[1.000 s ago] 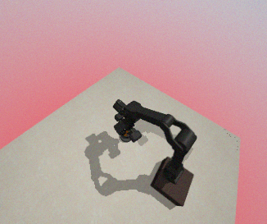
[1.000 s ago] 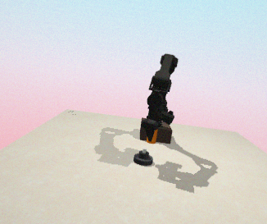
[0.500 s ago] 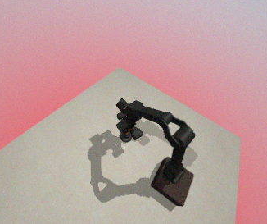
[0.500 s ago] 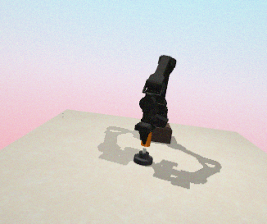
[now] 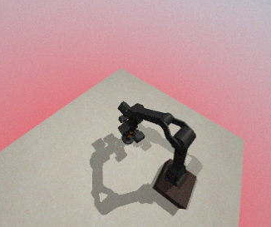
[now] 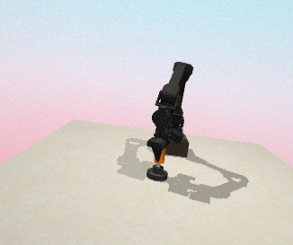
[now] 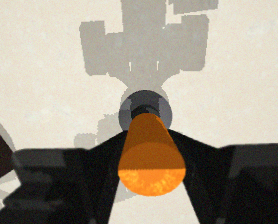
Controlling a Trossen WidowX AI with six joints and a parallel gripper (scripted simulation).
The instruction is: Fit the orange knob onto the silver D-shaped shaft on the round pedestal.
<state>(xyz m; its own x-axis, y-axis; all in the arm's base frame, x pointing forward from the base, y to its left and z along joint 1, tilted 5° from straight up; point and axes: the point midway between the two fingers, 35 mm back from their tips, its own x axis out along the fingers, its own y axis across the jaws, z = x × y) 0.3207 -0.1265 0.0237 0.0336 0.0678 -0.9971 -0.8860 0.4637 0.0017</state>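
Note:
The orange knob (image 5: 130, 134) (image 6: 161, 157) (image 7: 150, 150) is held roughly upright by my gripper (image 5: 131, 134) (image 6: 159, 155) (image 7: 151, 145), which is shut on it. The dark round pedestal (image 5: 126, 140) (image 6: 156, 176) (image 7: 124, 114) stands beneath the knob. In the exterior view the knob's lower end appears just above the pedestal's hub, with a small grey bit of the shaft (image 6: 158, 165) between them. Whether they touch is unclear. In the wrist view the knob hides the shaft. The knob's hole and both flat sides cannot be made out.
The arm's brown base block (image 5: 176, 185) (image 6: 179, 146) stands on the pale table (image 5: 46, 163) (image 6: 73, 198) (image 7: 40, 65), behind the pedestal in the exterior view. The arm's shadow falls across the table around the pedestal.

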